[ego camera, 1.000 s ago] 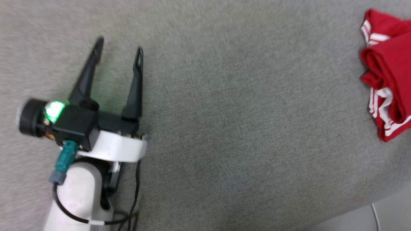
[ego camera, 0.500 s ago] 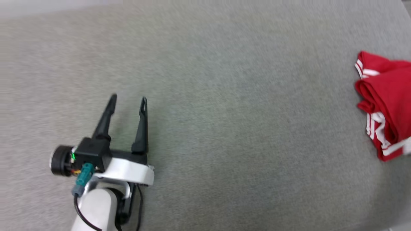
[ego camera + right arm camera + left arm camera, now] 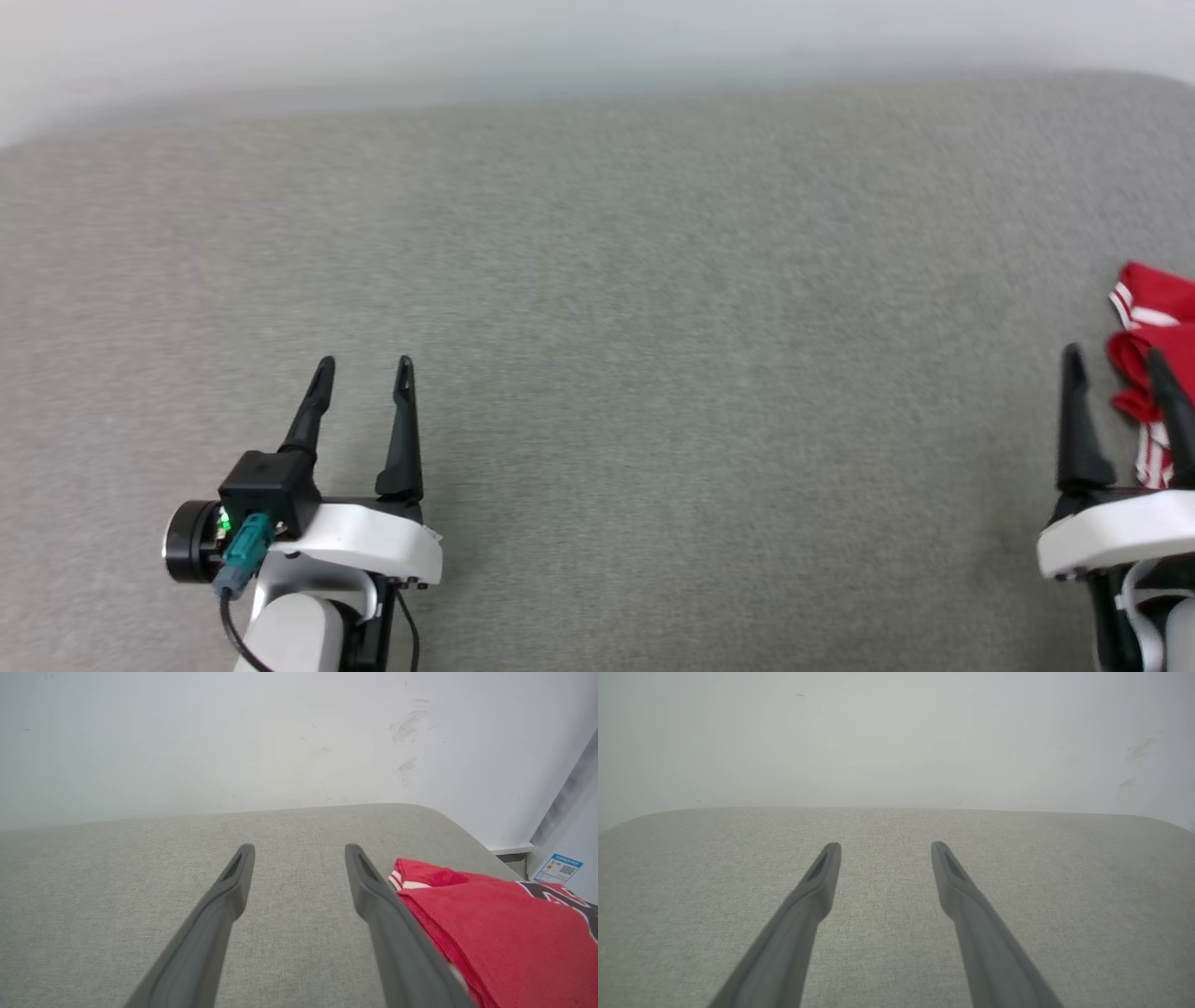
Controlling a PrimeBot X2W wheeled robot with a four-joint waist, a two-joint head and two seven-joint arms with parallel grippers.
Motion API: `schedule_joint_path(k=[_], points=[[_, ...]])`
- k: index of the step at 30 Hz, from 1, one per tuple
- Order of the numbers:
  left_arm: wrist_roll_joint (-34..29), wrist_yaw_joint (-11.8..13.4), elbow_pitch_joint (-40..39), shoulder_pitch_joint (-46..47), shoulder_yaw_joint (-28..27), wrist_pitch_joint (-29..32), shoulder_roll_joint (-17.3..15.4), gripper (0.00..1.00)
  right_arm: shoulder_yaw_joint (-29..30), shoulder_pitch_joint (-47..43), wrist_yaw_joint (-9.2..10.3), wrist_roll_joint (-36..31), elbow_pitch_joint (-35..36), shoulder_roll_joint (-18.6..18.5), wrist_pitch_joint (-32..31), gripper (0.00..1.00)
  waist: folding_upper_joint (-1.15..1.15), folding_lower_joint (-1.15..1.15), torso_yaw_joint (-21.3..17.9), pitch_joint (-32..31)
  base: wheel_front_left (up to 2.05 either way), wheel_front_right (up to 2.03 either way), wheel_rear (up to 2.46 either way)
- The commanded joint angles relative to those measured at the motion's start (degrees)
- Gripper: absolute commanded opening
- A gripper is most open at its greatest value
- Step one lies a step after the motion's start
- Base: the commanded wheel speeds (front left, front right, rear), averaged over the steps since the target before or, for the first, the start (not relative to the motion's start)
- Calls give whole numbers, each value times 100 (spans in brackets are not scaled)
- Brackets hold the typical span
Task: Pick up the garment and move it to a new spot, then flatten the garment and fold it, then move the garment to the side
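The garment (image 3: 1153, 322), a folded red jersey with white striped trim, lies at the far right edge of the grey surface; in the right wrist view the garment (image 3: 495, 924) shows black print at its right side. My right gripper (image 3: 1111, 359) stands open just left of it, its right finger held well above the surface, nothing between the fingers. In its own wrist view the right gripper (image 3: 299, 851) points toward the wall. My left gripper (image 3: 364, 369) is open over bare surface at lower left, far from the garment; the left gripper (image 3: 885, 849) holds nothing.
The grey fabric-covered surface (image 3: 653, 327) stretches wide between both arms. A pale wall (image 3: 233, 742) rises behind its far edge. A blue-and-white label (image 3: 558, 868) sits on a panel past the surface's right corner.
The head camera has tilted up and swung, so the far edge, wall and right gripper came into view and the garment slid toward the right edge. Both grippers stay open.
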State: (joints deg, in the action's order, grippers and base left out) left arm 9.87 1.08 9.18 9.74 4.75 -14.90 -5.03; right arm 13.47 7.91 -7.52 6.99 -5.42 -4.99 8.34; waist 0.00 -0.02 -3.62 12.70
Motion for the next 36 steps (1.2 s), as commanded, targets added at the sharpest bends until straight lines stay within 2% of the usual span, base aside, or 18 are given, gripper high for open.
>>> schedule_joint_path(k=[1, 8, 16, 26, 36], points=[[16, 21, -1, -77, -71, -36, -2, 100, -94, -145, 7, -43, 166, 47, -70, 100, 0, 2, 242, -230, 0, 0, 0], [-60, -37, 31, -307, -388, -31, -73, 100, -491, -659, 7, -157, 1047, 143, -483, 100, 0, 2, 505, -495, 0, 0, 0], [-180, -215, 112, -696, -524, -26, -100, 100, -664, -1229, 7, -304, 1745, 188, -862, 100, 0, 2, 514, -867, 0, 0, 0], [-255, -356, 155, -1071, -501, -27, 23, 100, -856, -1758, 7, -266, 1935, 212, -900, 100, 0, 2, 515, -1185, 0, 0, 0], [-261, -448, 122, -1130, -617, -27, 93, 100, -978, -1791, 7, -317, 2008, 220, -857, 100, 0, 2, 593, -1257, 0, 0, 0]])
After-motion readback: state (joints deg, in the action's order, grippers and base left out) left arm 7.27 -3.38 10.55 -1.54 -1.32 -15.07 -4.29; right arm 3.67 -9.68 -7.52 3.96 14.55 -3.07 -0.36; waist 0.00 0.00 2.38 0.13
